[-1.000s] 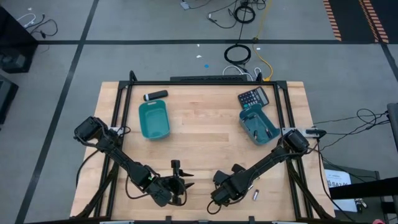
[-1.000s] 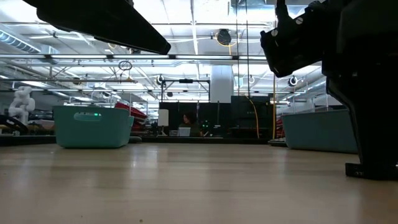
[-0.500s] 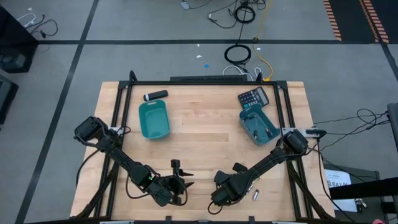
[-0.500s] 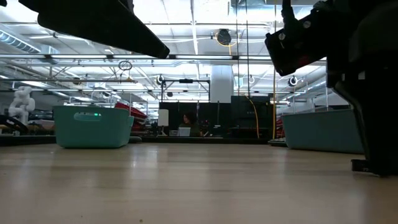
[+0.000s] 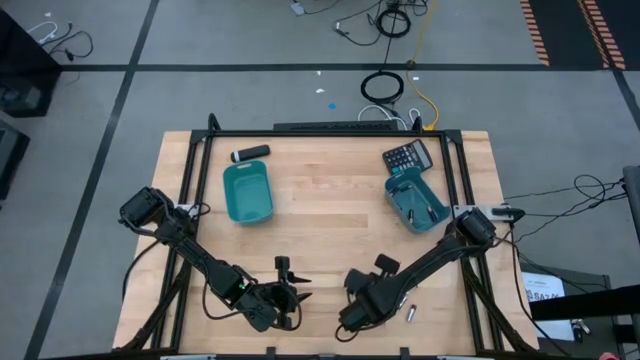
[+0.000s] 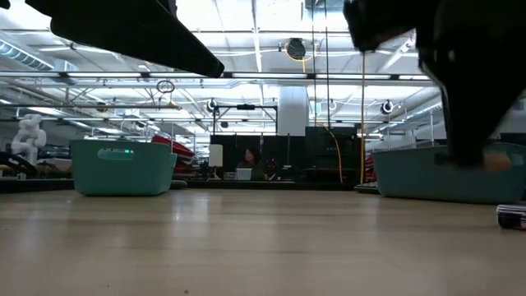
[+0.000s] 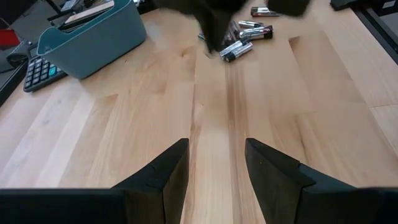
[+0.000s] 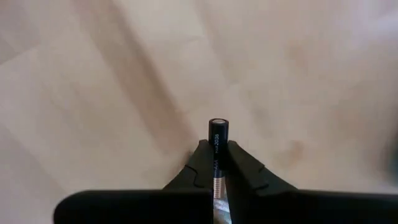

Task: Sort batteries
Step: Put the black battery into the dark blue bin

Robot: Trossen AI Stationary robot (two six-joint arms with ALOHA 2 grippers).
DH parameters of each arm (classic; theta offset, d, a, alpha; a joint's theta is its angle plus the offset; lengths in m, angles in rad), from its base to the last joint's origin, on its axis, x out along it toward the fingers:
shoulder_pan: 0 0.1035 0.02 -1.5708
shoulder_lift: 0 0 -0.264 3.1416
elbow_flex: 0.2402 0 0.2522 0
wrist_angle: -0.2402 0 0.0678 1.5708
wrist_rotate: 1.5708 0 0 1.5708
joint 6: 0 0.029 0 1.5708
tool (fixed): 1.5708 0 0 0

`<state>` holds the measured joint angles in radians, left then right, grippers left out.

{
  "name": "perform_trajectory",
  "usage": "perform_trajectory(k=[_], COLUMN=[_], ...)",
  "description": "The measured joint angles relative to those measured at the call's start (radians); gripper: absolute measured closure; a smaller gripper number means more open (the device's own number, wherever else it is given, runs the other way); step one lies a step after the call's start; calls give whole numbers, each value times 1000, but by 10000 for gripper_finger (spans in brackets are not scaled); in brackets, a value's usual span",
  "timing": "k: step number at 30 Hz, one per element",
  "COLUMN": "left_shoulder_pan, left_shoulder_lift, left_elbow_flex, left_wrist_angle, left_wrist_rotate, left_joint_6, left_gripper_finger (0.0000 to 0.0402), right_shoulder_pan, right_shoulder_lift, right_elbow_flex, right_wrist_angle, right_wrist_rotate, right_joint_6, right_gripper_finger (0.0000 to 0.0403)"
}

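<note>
From my remote station, the light wooden table (image 5: 330,215) fills the lower middle of the overhead view, and I read it from left to right. Just left of the middle the left gripper (image 7: 214,163) sits low over the near edge of the table, its two dark fingers spread apart with only bare wood between them, holding nothing. Behind it, toward the far side, stands the left teal plastic bin (image 5: 247,192), with a black cylinder with a white tip (image 5: 250,153) lying just beyond it. Near the middle of the near edge the right gripper (image 8: 217,163) is clamped on a slim dark cylindrical battery (image 8: 217,149); the cell stands pinched between the two finger pads, its round end poking out past the fingertips, above the table surface. Just to the right of that gripper one small silvery battery (image 5: 409,313) lies loose on the wood, and the left wrist camera shows a small cluster of batteries (image 7: 245,38) lying there beside the dark arm. Farther right and toward the back stands the right teal plastic bin (image 5: 415,201), with a dark calculator (image 5: 407,156) touching its far end.
</note>
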<state>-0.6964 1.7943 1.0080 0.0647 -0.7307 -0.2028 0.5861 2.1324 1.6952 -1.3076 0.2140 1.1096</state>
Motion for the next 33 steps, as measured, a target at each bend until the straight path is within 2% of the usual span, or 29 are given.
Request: perform_trajectory(k=[6,11,17,22,27,33], left_shoulder_pan=[3,5,10,41,117,239], left_shoulder_lift=[0,0,0,0,0,0], left_elbow_flex=[0,1,2,2,1,1], left_wrist_angle=[12,35,42,42,45,119], left_wrist_rotate=[-7,-11,-20,-72,-120,-103], left_joint_6=[0,0,0,9,48,51], left_gripper_finger=[233,233,233,233,233,233], right_shoulder_pan=[0,-17,-54,-81,-115,-185], right_shoulder_lift=[-3,-92,-281,-451,-615,-791], right_elbow_flex=[132,84,-127,-323,-512,-708], right_wrist_angle=[-267,-259,-261,-225,-193,-168], right_wrist_rotate=[132,234,294,339,367,363], right_joint_6=[-8,-45,-13,3,-22,-44], right_gripper_finger=[403,402,402,402,402,402])
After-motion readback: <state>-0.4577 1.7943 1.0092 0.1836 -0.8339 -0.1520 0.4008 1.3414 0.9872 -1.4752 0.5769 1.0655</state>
